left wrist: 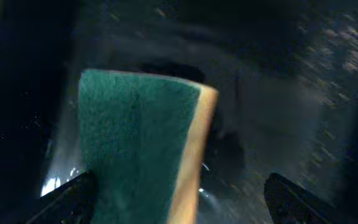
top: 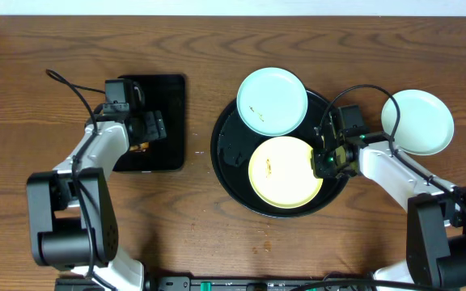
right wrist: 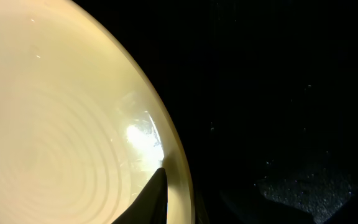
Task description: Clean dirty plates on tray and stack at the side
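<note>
Yellow plate (top: 281, 171): near half of round black tray (top: 222, 153), brown specks.
Right end effector (top: 324, 162): at that plate's right rim, one finger (right wrist: 154, 196) over the rim; gripper shut, pinching the rim.
Left end effector (left wrist: 188, 198): spread wide beside green-yellow sponge (left wrist: 135, 143), over rectangular tray (top: 168, 97), holding nothing.
Second mint plate (top: 417, 121): on bench (top: 55, 48), right of the round tray.
Mint plate (top: 272, 101): on round tray's far rim.
</note>
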You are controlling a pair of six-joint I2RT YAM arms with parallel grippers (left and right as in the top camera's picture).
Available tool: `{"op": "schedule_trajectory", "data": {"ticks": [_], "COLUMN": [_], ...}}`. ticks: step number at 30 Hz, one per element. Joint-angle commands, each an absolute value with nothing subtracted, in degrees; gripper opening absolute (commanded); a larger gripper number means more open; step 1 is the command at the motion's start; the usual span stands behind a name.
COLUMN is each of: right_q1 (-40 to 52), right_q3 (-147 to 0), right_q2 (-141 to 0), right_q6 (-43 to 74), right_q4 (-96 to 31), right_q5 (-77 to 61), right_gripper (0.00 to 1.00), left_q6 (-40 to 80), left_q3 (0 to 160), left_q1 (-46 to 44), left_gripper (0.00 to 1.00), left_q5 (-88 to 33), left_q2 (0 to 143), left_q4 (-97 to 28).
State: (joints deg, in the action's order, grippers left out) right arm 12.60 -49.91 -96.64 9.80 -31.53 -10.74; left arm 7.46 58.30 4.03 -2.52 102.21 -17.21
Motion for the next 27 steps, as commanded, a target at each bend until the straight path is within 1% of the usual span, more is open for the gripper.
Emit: {"op": "schedule_trajectory", "data": {"ticks": [1, 4, 9, 12, 15, 17, 18, 19, 21, 22, 27], "right_q1": [13.28, 13.28, 13.28, 13.26, 13.28, 13.28, 13.28, 13.28, 13.28, 13.28, 13.28], "right_q3": [-48.9, -48.9, -48.9, -48.9, -48.9, -48.9, -48.9, -48.9, -48.9, -48.9, -48.9], "right_q2": [-96.68, -96.68, -96.68, -96.68, -96.68, -96.68, -96.68, -96.68, -96.68, -96.68, -96.68], "right_q6": [9.34, 9.34, 9.34, 9.34, 9.34, 9.34, 9.34, 9.34, 9.34, 9.34, 9.34], "right_q4": [-30.98, -30.85, -30.81, -30.81, -30.81, -30.83, -30.83, -30.83, -30.83, -30.83, -30.83], "right_q5": [-10.35, -10.35, -10.35, -10.37, -10.37, -10.37, -10.37, -10.37, -10.37, -10.37, -10.37], "right_gripper": [0.13, 0.13, 0.13, 0.14, 0.14, 0.14, 0.14, 0.14, 0.14, 0.15, 0.15], "left_q6": [7.29, 7.31, 7.31, 7.33, 7.79, 7.75, 7.77, 7.77, 7.75, 7.75, 7.86], "left_q3": [57.6, 57.6, 57.6, 57.6, 57.67, 57.67, 57.67, 57.67, 57.67, 57.67, 57.67], "left_q1": [4.14, 4.14, 4.14, 4.14, 4.14, 4.14, 4.16, 4.14, 4.14, 4.14, 4.14], "left_gripper": [0.87, 0.83, 0.66, 0.61, 0.6, 0.64, 0.69, 0.72, 0.74, 0.76, 0.94], "left_q5": [0.71, -2.31, -11.09, -17.45, -20.88, -20.73, -20.32, -19.9, -19.86, -19.84, -19.42], "left_q2": [104.12, 104.38, 104.38, 104.36, 104.01, 103.35, 102.91, 102.32, 100.95, 100.14, 96.51], "left_q4": [-16.08, -16.38, -18.13, -18.11, -18.06, -18.09, -18.06, -18.06, -18.04, -18.04, -18.15]}}
